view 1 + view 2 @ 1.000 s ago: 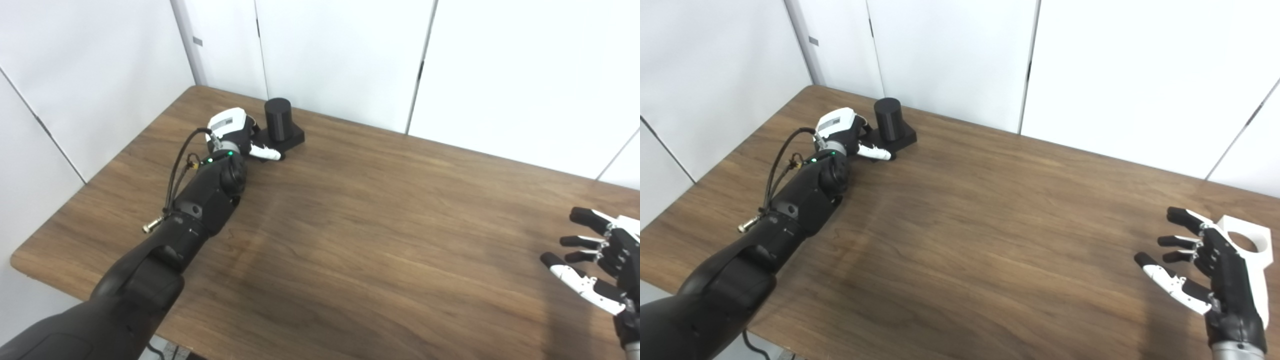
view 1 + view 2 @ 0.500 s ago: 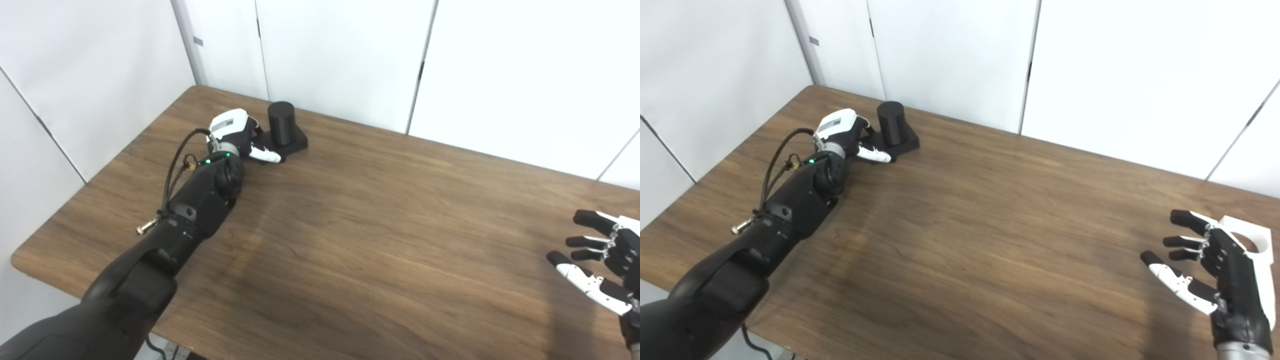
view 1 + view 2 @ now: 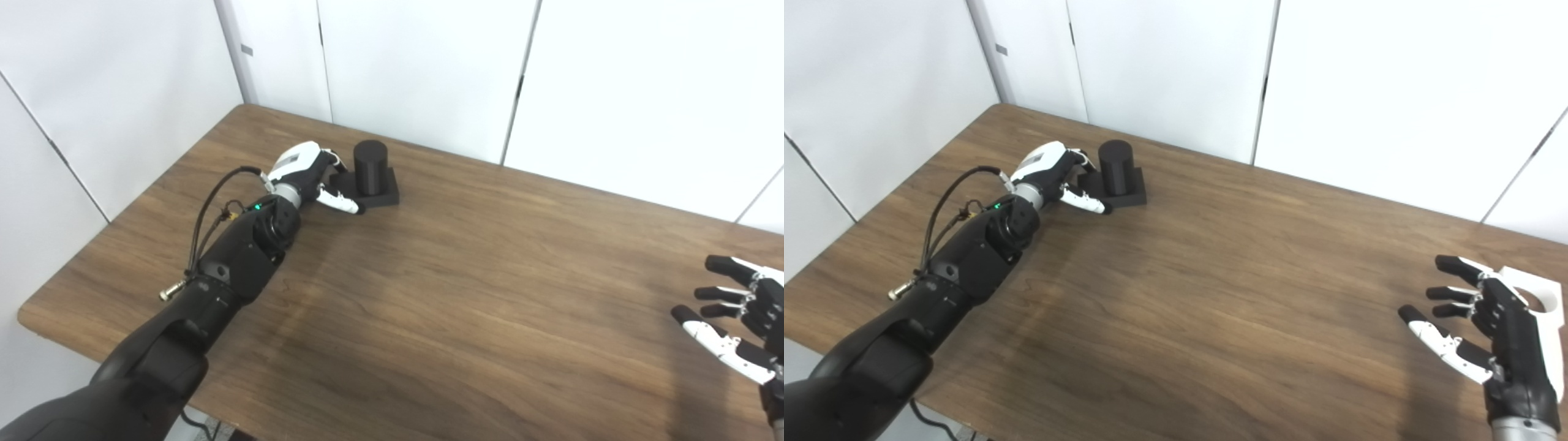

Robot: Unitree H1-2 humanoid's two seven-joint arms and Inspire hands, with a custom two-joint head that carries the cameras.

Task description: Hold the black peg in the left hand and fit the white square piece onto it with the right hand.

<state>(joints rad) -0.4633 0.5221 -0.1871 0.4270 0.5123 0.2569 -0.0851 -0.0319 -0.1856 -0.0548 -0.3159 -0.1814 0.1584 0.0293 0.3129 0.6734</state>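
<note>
The left hand (image 3: 1050, 174) lies at the far left of the brown wooden worktop (image 3: 1213, 288), its fingers closed on the flat square base of the black cylindrical peg (image 3: 1115, 168) — the peg stands upright. The right hand (image 3: 1488, 334) hovers at the near right, partly open, fingers curled, holding nothing. Just behind it lies the white square piece with a round hole (image 3: 1534, 297), partly hidden. White wall panels (image 3: 422, 67) stand behind the worktop. A grey label on the left hand is too small to read.
</note>
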